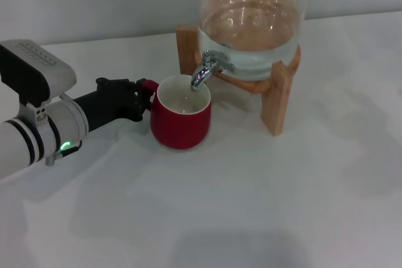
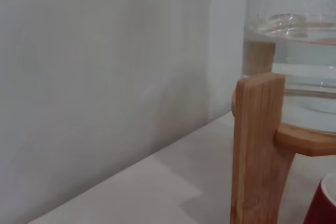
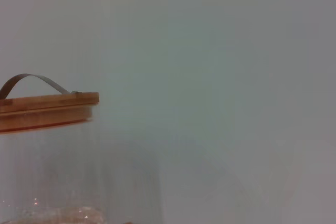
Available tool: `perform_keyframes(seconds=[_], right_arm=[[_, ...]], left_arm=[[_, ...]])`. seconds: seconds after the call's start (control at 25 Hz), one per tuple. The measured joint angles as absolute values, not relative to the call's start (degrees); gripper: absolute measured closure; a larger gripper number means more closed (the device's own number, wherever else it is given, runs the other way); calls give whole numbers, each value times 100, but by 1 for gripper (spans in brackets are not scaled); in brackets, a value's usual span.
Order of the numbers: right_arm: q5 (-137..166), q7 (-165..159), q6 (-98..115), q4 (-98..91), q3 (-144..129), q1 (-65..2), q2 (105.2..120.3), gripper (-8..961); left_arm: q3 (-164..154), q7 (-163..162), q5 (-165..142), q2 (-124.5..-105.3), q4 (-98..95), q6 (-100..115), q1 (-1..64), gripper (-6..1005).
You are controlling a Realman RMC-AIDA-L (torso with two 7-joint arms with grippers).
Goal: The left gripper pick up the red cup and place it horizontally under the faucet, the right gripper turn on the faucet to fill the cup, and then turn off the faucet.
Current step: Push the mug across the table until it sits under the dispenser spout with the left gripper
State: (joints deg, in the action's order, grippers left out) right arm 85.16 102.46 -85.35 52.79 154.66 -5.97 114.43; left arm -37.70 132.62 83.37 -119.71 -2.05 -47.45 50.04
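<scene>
Head view: black left claw point(image 1: 142, 97) clenched on handle of squat glossy red ceramic cup point(image 1: 181, 119), upright on white tabletop point(image 1: 251, 205) beneath chrome faucet point(image 1: 205, 70).
Left wrist view: wooden stand point(image 2: 257, 150); cup rim only.
Right wrist view: lidded glass jar point(image 3: 47, 166); right claw unseen.
Risk: claw slip shifts cup, causing spillage.

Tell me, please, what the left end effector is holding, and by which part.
The left end effector holds the red cup by its small handle, with the cup upright under the faucet.

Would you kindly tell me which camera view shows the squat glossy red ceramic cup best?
The head view: the whole squat glossy red ceramic cup stands upright under the chrome faucet, the left hand at its handle. The left wrist view catches only a red edge; the right wrist view shows none.
</scene>
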Motion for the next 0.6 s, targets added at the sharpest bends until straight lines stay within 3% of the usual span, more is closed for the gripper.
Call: perform_keyframes(seconds=[0.6], right_arm=[[8517,10255,-8519,5273,15466,-621,11443,231]], left_arm=[[-3779,13031,8067,-11980,-113,-4822,5014,867]])
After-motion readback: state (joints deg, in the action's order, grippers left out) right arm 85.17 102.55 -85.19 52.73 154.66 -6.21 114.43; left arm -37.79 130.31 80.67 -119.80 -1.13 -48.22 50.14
